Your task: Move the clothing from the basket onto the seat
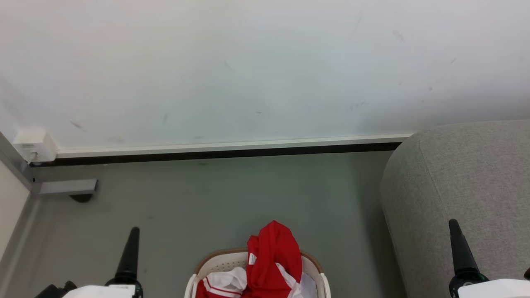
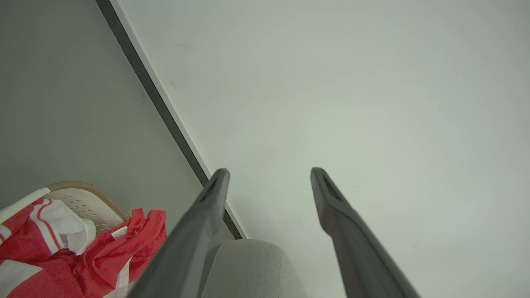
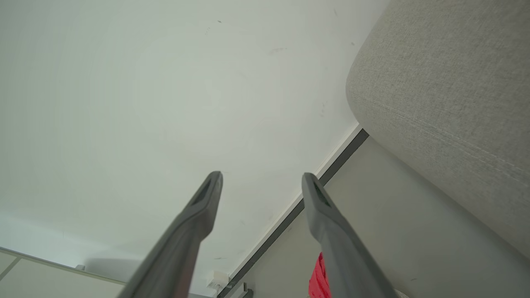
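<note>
Clothing point(image 1: 273, 258) sits heaped in the basket point(image 1: 219, 257): red fabric with white stripes and trim, with one red fold standing above the brown rim at the basket's far side. Basket rests on grey floor point(image 1: 232, 198), short of the dark baseboard point(image 1: 215, 154) and the white wall point(image 1: 248, 62) beyond it. Seat point(image 1: 468, 182), a light grey woven sofa with a visible seam, stands to the basket's right, apart from it, a strip of floor between them. All garments in view lie in the basket. Left claw point(image 2: 269, 171) hangs to the basket's left, fingers spread apart with nothing between them, tips pointing toward the wall. Right claw point(image 3: 261, 176) hangs to the basket's right, in front of the seat's edge in the head view, fingers likewise apart and holding nothing. Both claws are clear of clothing and basket.
</note>
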`<state>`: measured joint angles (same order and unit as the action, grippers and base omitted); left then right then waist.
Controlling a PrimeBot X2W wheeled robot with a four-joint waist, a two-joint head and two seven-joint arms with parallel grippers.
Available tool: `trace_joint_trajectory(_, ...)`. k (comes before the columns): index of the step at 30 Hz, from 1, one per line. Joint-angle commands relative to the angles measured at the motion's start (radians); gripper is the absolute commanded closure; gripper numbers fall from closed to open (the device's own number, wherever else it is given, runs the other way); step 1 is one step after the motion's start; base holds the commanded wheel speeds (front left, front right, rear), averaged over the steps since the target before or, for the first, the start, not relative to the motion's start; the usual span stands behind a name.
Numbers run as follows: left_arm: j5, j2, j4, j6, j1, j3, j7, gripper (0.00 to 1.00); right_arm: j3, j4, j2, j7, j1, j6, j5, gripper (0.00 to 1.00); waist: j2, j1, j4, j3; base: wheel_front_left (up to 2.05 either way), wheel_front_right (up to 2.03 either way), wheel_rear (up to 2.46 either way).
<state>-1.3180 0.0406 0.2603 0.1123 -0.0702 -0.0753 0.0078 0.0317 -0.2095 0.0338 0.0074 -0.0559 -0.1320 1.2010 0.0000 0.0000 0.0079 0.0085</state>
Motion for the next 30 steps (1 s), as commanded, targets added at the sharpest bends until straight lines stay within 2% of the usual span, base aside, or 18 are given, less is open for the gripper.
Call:
trace_joint_trajectory(1,0.044,0.007,-0.020,-0.005,-0.003,0.000,-0.011,0.00,-0.009,0.023,0.011,-0.011,-0.005,0.000,-0.053,0.00,0.0000,0.0000,0.000,0.000,0.00,0.00,0.00)
trace_joint_trajectory(14,0.333,0.008,-0.059,-0.033,0.020,-0.003,-0.061,0.00,-0.052,0.025,0.025,-0.060,0.001,0.001,-0.358,0.00,0.0000,0.0000,0.003,0.003,0.00,0.00,0.00)
trace_joint_trajectory(30,0.607,0.009,-0.089,-0.029,0.042,-0.003,-0.114,0.00,-0.069,0.028,0.024,-0.113,0.014,0.001,-0.604,0.00,0.0000,0.0000,0.008,0.002,0.00,0.00,0.00)
